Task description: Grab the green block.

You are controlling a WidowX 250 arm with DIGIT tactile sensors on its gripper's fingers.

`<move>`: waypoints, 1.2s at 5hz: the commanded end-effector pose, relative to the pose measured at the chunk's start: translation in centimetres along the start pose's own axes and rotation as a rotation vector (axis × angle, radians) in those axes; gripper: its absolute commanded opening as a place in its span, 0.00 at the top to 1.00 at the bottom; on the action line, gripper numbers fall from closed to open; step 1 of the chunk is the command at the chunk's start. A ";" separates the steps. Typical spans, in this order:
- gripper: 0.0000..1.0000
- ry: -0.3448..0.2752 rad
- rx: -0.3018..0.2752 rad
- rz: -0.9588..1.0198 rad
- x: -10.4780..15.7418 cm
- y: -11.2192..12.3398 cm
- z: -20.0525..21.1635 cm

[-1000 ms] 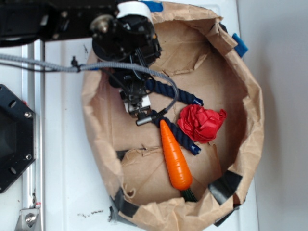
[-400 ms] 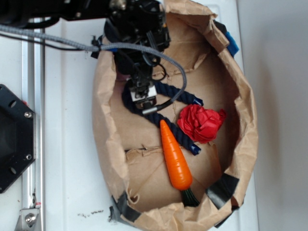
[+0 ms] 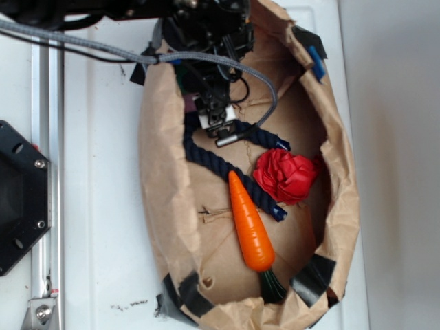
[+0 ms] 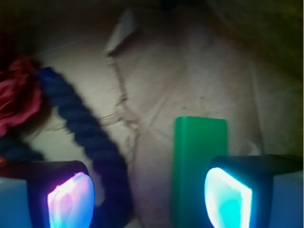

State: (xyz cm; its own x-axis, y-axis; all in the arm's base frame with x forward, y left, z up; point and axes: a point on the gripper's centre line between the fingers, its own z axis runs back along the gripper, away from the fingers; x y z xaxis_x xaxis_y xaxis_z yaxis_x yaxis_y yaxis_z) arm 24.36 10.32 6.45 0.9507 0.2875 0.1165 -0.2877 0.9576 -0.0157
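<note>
In the wrist view the green block [image 4: 197,161] lies on the brown paper floor, standing lengthwise just inside my right finger [image 4: 228,199]. My gripper [image 4: 149,199] is open, its lit pads wide apart, with the block and a loop of dark blue rope [image 4: 90,137] both in the gap. Nothing is pinched. Seen from the exterior camera, the gripper [image 3: 221,130] reaches down into the upper part of the paper bag [image 3: 159,185], and the arm hides the block.
A red crumpled wad [image 3: 287,175] and an orange carrot [image 3: 251,227] lie lower in the bag, with the rope [image 3: 206,161] curving between them and the gripper. The bag's tall paper walls close in on both sides. A black mount [image 3: 17,199] sits at left.
The gripper has moved toward the bag's upper end, away from the carrot. The bag's walls have shifted and it looks narrower. More of the rope shows.
</note>
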 end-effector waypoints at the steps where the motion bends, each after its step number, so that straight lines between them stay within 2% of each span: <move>1: 0.00 -0.036 0.029 0.092 1.6 3.9 0.9; 3: 0.00 0.004 0.071 0.157 1.4 5.1 -0.1; 5: 0.00 0.017 0.087 0.189 1.4 5.5 -0.7; 6: 0.00 0.048 0.102 0.229 0.8 5.3 -1.7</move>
State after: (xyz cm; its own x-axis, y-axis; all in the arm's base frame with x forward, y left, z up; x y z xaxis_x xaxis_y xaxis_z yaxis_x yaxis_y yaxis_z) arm 24.42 13.85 3.81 0.8839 0.4648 0.0529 -0.4671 0.8830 0.0470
